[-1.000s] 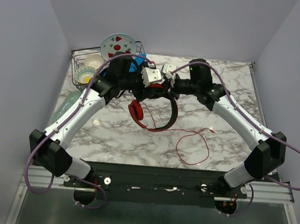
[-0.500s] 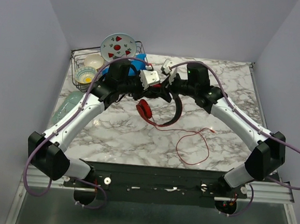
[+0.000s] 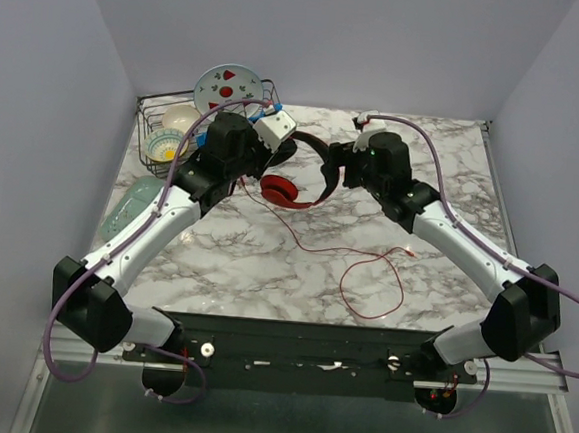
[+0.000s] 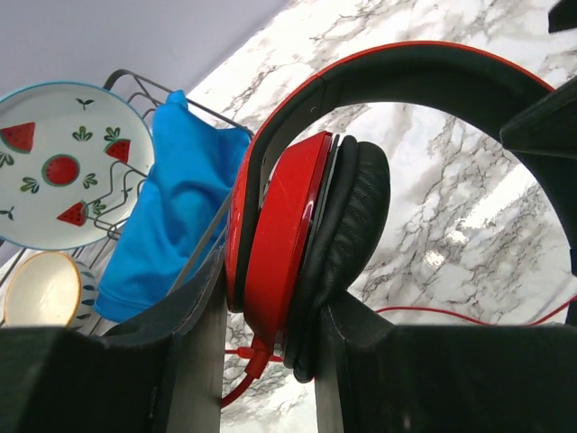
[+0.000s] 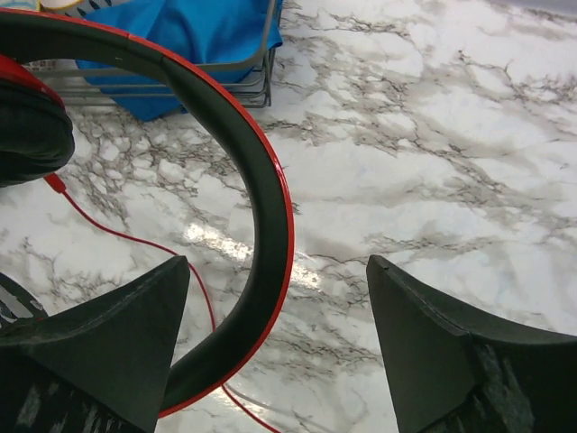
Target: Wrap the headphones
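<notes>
Headphones [image 3: 282,189] are held between the two arms, over the far middle of the marble surface [image 3: 452,189]. One ear cup is pinched in the jaws of the left gripper [image 4: 270,343]. The jaws of the right gripper [image 5: 275,271] are spread, with the headband running between them. The cable [image 3: 402,289] is looped on the surface.

The left arm [image 3: 154,221] and right arm [image 3: 463,240] wear white shells on the long links and black blocks at the joints. A thin purple cable [image 3: 52,333] runs back from each claw along its arm. A white box [image 3: 274,129] sits just behind the left claw [image 4: 270,316]. The right claw [image 5: 278,271] has matte black, wedge-shaped fingers [image 5: 433,361] with a grainy surface.
</notes>
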`<state>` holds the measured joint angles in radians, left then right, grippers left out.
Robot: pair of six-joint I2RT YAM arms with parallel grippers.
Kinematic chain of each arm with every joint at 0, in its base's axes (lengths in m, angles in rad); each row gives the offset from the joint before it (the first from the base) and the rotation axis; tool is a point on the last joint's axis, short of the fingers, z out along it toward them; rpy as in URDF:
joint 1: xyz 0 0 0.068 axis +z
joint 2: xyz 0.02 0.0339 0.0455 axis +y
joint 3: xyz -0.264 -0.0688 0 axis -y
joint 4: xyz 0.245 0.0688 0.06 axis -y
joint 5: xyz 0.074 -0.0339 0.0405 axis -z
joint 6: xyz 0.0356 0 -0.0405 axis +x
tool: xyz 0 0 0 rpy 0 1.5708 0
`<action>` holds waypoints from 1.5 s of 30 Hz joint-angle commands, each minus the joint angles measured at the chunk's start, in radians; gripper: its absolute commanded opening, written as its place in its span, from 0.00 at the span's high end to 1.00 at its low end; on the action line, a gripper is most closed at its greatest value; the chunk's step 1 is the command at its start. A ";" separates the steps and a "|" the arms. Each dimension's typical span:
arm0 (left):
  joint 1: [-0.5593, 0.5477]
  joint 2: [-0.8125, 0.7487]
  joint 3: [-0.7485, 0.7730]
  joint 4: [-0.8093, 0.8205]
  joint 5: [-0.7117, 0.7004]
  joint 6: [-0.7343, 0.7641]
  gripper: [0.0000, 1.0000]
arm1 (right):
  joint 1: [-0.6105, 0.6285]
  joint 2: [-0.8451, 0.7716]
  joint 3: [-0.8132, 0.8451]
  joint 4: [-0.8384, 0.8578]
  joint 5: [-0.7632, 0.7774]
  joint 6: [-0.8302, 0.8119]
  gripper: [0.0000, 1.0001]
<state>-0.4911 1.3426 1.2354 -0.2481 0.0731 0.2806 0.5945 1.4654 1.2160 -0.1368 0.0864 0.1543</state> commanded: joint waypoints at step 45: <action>0.000 -0.062 0.245 -0.381 0.344 0.085 0.01 | -0.028 0.250 0.373 -0.322 -0.463 -0.969 0.99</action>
<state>-0.4927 1.2526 1.5410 -0.6716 0.4088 0.3695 0.5667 1.7061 1.5330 -0.2241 -0.3099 -0.5392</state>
